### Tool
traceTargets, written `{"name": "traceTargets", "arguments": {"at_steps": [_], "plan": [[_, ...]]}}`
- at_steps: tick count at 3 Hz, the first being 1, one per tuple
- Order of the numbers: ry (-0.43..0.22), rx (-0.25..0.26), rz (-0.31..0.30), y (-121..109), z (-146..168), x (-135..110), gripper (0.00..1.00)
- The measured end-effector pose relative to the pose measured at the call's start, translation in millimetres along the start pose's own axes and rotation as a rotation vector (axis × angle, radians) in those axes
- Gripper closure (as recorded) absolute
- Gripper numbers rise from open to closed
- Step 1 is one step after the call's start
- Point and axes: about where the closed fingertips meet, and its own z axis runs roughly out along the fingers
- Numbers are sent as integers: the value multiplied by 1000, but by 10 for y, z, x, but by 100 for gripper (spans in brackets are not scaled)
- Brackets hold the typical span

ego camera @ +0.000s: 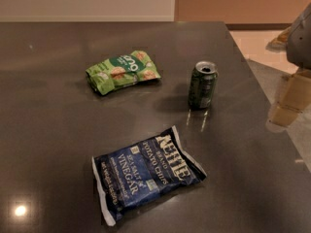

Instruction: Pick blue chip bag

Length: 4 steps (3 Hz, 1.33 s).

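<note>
The blue chip bag (146, 174) lies flat on the dark table (53, 110) in the near middle. It is dark navy with white "KETTLE" and "VINEGAR" lettering and white sealed ends, and it sits at a slant. My gripper (290, 101) is at the right edge of the view, over the table's right edge. It is well to the right of the bag and farther back, and it touches nothing. Part of the arm's grey body (301, 35) shows above it.
A smaller green snack bag (121, 72) lies farther back on the left. An opened green can (202, 85) stands upright between the gripper and the bags. The table's right edge runs diagonally near the gripper, with light floor (257, 45) beyond it.
</note>
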Motion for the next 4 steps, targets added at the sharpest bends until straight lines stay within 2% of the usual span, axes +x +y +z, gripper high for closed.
{"name": "traceTargets", "arguments": {"at_steps": [1,2,3,4], "plan": [[0,0,0,0,0,0,0],[-26,-17,-48,52,-13,-71,0],[-65,-44,-145,227,33,-284,0],[-94,-82,-267,491,186,-578,0]]}}
